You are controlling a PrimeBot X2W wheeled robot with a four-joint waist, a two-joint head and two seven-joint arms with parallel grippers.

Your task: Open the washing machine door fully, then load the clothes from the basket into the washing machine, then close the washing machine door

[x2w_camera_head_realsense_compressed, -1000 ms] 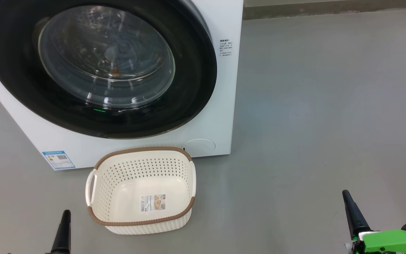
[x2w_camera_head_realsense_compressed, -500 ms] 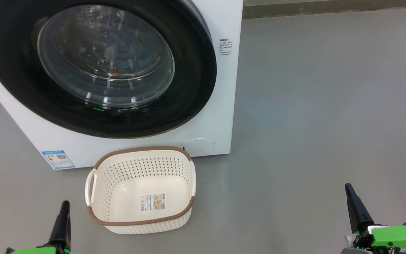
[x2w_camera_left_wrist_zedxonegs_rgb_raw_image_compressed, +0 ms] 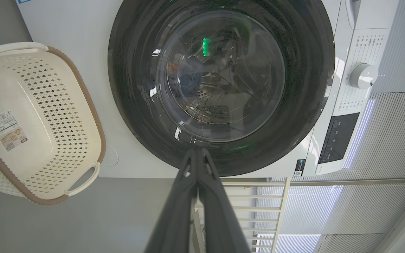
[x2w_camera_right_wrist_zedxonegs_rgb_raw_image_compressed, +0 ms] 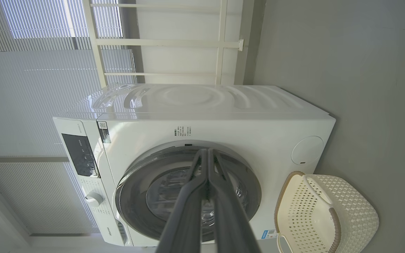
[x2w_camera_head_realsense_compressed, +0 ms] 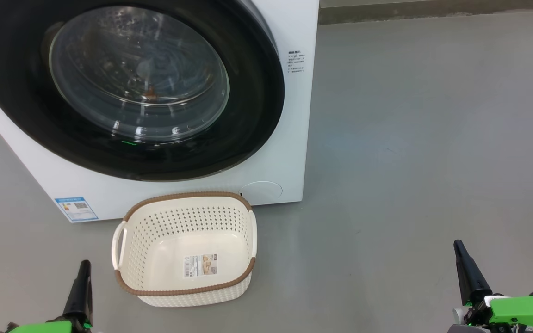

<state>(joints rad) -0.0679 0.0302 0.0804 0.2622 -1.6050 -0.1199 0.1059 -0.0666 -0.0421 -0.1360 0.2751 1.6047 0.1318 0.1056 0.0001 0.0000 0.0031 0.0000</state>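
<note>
The washing machine door [x2w_camera_head_realsense_compressed: 139,76] is shut flat against the front of the washing machine [x2w_camera_head_realsense_compressed: 294,120], its black rim taking up most of the white face. Through the glass bowl I make out the steel drum, and in the left wrist view a dim blue piece of the clothes [x2w_camera_left_wrist_zedxonegs_rgb_raw_image_compressed: 188,79] lies behind the glass. I cannot tell more of it than that.

The basket [x2w_camera_head_realsense_compressed: 183,292] stands on the grey floor [x2w_camera_head_realsense_compressed: 410,138] just in front of the machine, below the door's lower edge. It holds nothing but the label [x2w_camera_head_realsense_compressed: 200,266] on its bottom. A blue sticker [x2w_camera_head_realsense_compressed: 77,209] sits on the machine's lower corner, to the basket's left.

My left gripper [x2w_camera_head_realsense_compressed: 84,268] hangs low, just left of the basket and apart from it, fingers pressed together on nothing. My right gripper [x2w_camera_head_realsense_compressed: 459,248] is well off to the right over bare floor, likewise closed and empty. Both wrist views show the finger pairs touching along their length and pointing toward the door.
</note>
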